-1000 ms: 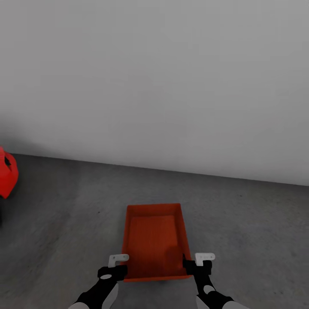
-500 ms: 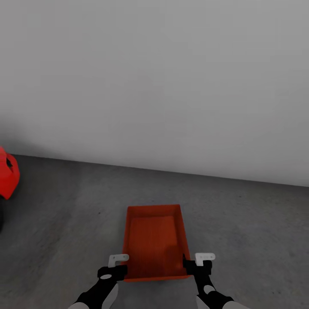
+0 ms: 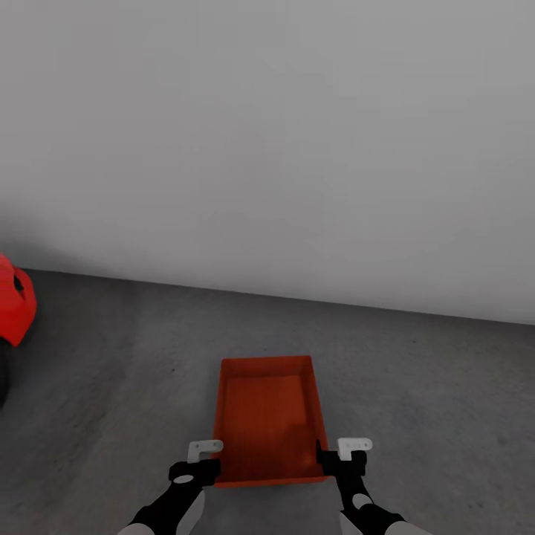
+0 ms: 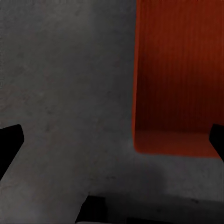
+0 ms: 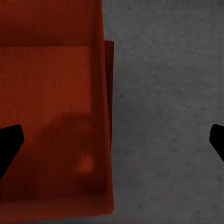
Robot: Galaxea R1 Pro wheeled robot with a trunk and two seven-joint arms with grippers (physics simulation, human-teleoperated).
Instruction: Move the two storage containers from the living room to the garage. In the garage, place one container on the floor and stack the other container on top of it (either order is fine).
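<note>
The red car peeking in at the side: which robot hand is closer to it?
The left. The left gripper sits at the orange container's near-left corner, on the red car's side; the right gripper is across the container, farther away.

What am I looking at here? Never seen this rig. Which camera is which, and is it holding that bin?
Simulated wheeled robot, two arms. The large picture is from its head camera, looking down; the two close-ups are from a camera at each wrist. Over the grey floor, before a white wall, is an orange storage container; a red car shows far left. The left gripper and right gripper each straddle a side wall, fingers spread wide: both look open, not clamped.
</note>
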